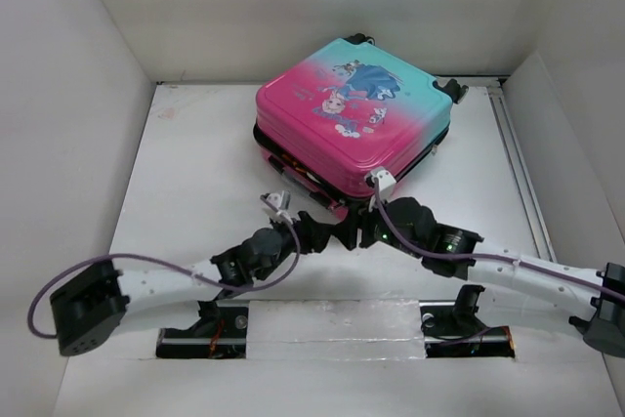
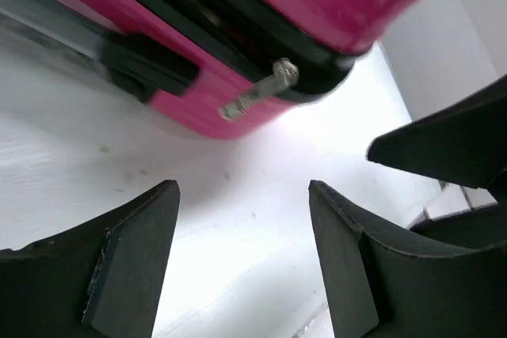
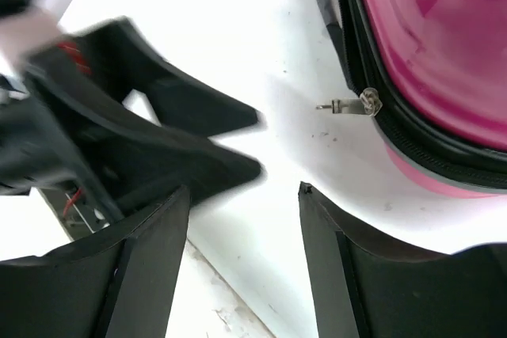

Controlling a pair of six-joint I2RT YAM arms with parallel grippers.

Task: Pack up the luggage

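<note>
Luggage (image 1: pixel 352 119): lid down, flat on table (image 1: pixel 195 163). Rigid glossy shell, likely slippery; take by zip pull (image 2: pixel 257 96), near corner. Left gripper (image 2: pixel 242 219), right gripper (image 3: pixel 242 219): jaws wide, empty.

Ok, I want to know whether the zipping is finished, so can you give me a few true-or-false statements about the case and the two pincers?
1. The pink-to-teal hard-shell suitcase lies flat on the white table, printed side up. True.
2. Its lid stands wide open. False: the lid is down on the base.
3. The left pincer is clamped on the metal zipper pull. False: its jaws are apart and empty, and the pull is clear of them.
4. The right pincer is open with nothing between its fingers. True.
5. Both pincers are at the suitcase's far edge. False: they are by its near corner.
</note>
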